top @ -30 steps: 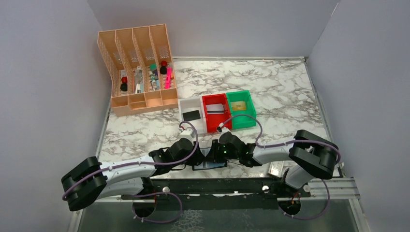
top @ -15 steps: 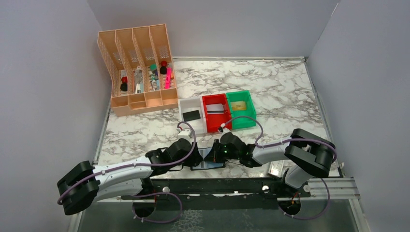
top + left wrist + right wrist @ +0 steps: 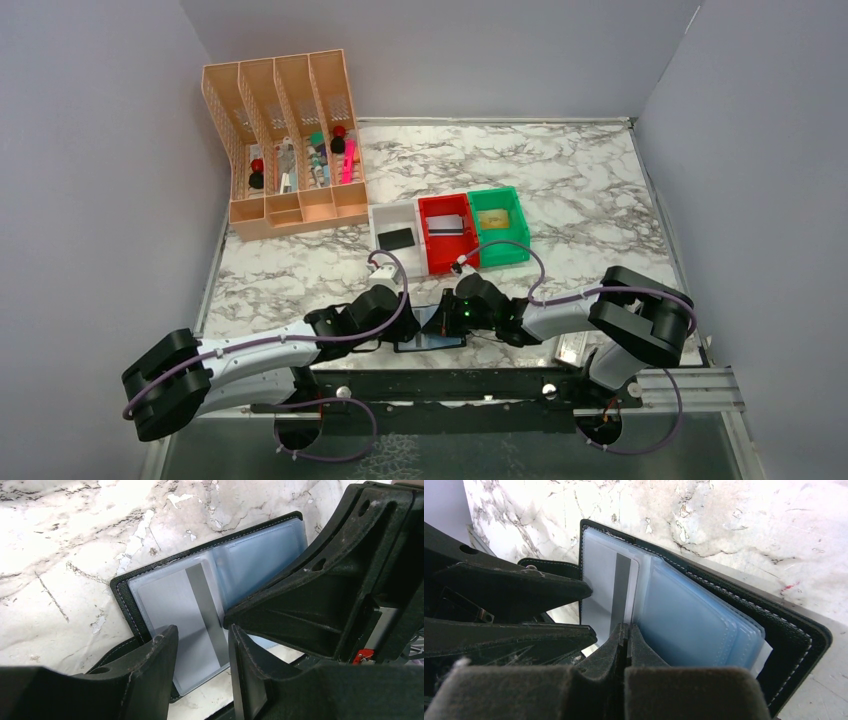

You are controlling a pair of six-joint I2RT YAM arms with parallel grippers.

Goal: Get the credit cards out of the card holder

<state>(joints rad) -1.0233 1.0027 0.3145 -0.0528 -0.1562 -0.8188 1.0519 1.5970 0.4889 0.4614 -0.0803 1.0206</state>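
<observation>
**Item:** card holder (image 3: pixel 445 338). Black-edged w/ blue-grey clear pockets. Lies open and flat on the marble worktop (image 3: pixel 590 200), near edge, centre, betw. the two arms.

**Contents seen:** 1 grey-white card (image 3: pixel 165 610) w/ dark stripe, in the pocket on the L-arm side. More pockets are stacked on the R-arm side; their contents can't be made out.

**L tool** (image 3: pixel 200 632): jaws part-open, gap clear, nothing clamped. Tips sit low over the holder, one over its black edge, the other over the striped card's pocket. Can't tell if they touch it.

**R tool** (image 3: pixel 627 630): jaws pressed tight together, tips at the edge of the striped card. Can't tell whether card or sleeve is nipped betw. them.

Both tools are just beside each other over the holder.

**Behind the holder:** row of 3 trays, side by side and touching.
- white tray (image 3: pixel 395 218) w/ black card (image 3: pixel 397 238)
- red tray (image 3: pixel 440 253) w/ pale card (image 3: pixel 447 225)
- green tray (image 3: pixel 503 250) w/ gold card (image 3: pixel 492 218)

**Back-left:** peach desk organiser (image 3: pixel 290 150), 4 slots, holding pens & small bits.
</observation>
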